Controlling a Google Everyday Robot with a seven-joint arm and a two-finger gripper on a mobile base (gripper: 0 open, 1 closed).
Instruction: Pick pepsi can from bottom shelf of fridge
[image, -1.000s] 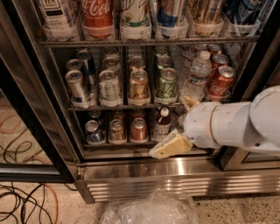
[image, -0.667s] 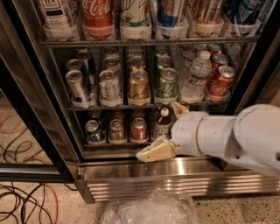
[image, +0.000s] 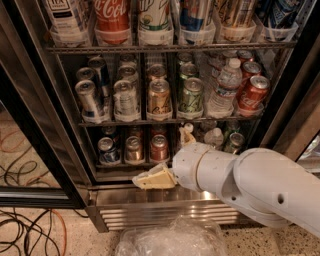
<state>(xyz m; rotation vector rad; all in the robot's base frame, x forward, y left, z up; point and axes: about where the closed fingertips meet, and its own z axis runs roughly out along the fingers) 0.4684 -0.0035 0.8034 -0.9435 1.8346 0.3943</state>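
Cream plastic marks the gripper (image: 150, 179), which hangs low in front of the fridge (image: 125, 197), level with the sill just under the bottom shelf (image: 120, 165) and above the shiny steel base, its tip pointing left. It is spread wide open. The thick white arm (image: 250, 185) behind it comes in from the right and covers the right part of that shelf's front.

The pepsi can (image: 107, 151) stands upright at the left end of the bottom shelf, blue with a silver top. It is up and to the left of the gripper and apart from it. Just beside it on the right is a brown can (image: 134, 150), then a red can (image: 159, 148), the nearest to the gripper. Farther right, partly hidden by the arm, a small clear bottle (image: 215, 136) and a green can (image: 234, 142) show.

On the rack above stand silver cans, a gold can (image: 159, 97), a water bottle (image: 222, 90) and red cola cans (image: 252, 95). Cables (image: 25, 225) lie on the speckled floor at the left, and a crumpled clear plastic bag (image: 170, 240) sits in front of the steel base
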